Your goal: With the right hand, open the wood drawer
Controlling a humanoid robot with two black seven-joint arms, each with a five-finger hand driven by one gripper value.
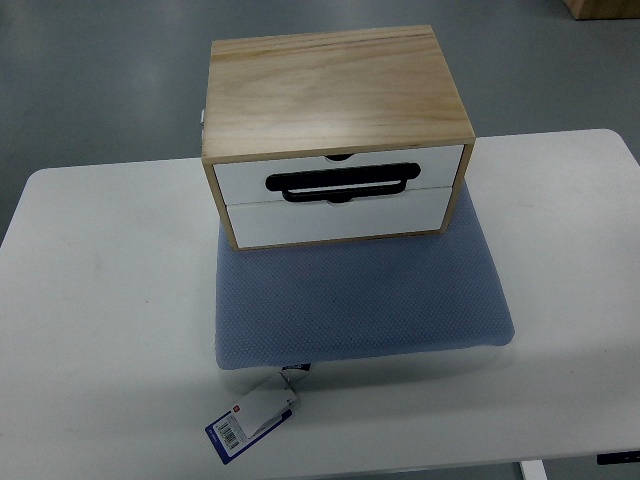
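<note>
A small wooden drawer box (330, 90) stands on a blue mat (360, 300) at the middle of a white table (100, 300). It has two white drawer fronts, an upper one (240, 180) and a lower one (330, 222), both pushed in flush. A black loop handle (340, 184) hangs across the upper front. Neither robot hand nor arm shows anywhere in the top view.
A white and blue tag (250, 422) on a short string lies on the table by the mat's near edge. The table's near edge runs along the bottom. Grey floor lies beyond the far edge, with a wooden item (605, 8) at the top right corner.
</note>
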